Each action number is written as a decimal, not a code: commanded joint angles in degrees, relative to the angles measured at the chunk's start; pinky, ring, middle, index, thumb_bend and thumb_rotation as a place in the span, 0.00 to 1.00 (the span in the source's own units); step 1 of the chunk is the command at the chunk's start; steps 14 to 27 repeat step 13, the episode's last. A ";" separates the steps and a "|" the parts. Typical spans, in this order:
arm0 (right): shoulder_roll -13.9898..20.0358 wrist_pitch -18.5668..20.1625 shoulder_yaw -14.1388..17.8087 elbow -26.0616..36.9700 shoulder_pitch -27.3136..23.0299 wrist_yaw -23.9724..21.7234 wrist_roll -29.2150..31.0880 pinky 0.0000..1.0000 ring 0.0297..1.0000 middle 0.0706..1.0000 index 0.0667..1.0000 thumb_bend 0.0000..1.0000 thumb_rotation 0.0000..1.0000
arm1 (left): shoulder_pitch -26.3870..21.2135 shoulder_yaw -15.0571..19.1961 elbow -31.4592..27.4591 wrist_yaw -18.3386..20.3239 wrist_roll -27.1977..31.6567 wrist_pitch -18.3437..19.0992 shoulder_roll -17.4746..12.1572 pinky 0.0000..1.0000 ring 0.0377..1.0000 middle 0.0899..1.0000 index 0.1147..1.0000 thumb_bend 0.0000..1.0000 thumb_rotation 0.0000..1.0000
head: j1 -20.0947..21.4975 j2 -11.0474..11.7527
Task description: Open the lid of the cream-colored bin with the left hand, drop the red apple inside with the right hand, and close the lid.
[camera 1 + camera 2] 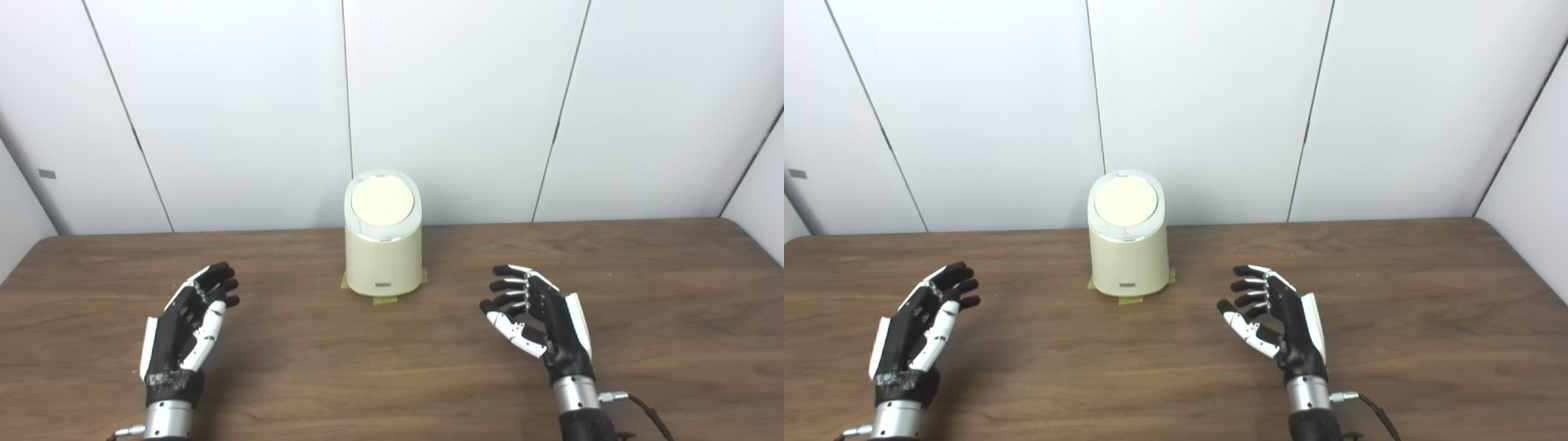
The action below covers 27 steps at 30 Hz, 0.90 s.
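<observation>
Near the far edge of the table (643, 288), about midway along it: a cream bin (383, 260), upright, close to the white panelled wall (465, 92). Lid (382, 202) closed, round and pale, tilted toward the cameras, ringed by a lighter rim. Small dark label low on the bin's front, too small to read. Yellowish tape strips (384, 300) poking out from under the base at the front and both sides; how far they run beneath is hidden.

Toward the near left corner: left hand (193, 324), held well above the wood, palm turned inward toward the middle, fingers apart and lightly curled, holding nothing. Wrist and metal cuff cut off by the bottom edge. Well apart from the bin.

Toward the near edge, right of the middle: right hand (539, 318), also over the wood, palm facing inward toward the left hand, fingers spread and slightly bent, empty. Thin black cable (649, 416) leaving the wrist cuff and running out of the bottom of the picture. Also well apart from the bin.

Neither hand touches the tabletop; both hang clear above it, only soft shadows beneath.

No apple to be seen on the table or in either hand; the bin's inside hidden under the closed lid.

Far left wall: small grey tag (47, 174), unclear.
</observation>
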State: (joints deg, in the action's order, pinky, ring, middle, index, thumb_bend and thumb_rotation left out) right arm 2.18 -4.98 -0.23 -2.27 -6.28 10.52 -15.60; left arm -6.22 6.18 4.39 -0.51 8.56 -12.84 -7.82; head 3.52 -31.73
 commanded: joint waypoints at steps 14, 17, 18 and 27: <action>0.37 0.78 0.98 2.03 -2.12 -0.15 1.10 0.57 0.65 0.66 0.64 0.28 0.25 | 1.54 -1.35 0.66 -0.21 -5.50 -0.30 3.13 0.69 0.73 0.71 0.67 0.27 0.38 | -0.51 -1.39; 0.37 0.78 0.98 2.03 -2.12 -0.15 1.10 0.57 0.65 0.66 0.64 0.28 0.25 | 1.54 -1.35 0.66 -0.21 -5.50 -0.30 3.13 0.69 0.73 0.71 0.67 0.27 0.38 | -0.51 -1.39; 0.37 0.78 0.98 2.03 -2.12 -0.15 1.10 0.57 0.65 0.66 0.64 0.28 0.25 | 1.54 -1.35 0.66 -0.21 -5.50 -0.30 3.13 0.69 0.73 0.71 0.67 0.27 0.38 | -0.51 -1.39; 0.37 0.78 0.98 2.03 -2.12 -0.15 1.10 0.57 0.65 0.66 0.64 0.28 0.25 | 1.54 -1.35 0.66 -0.21 -5.50 -0.30 3.13 0.69 0.73 0.71 0.67 0.27 0.38 | -0.51 -1.39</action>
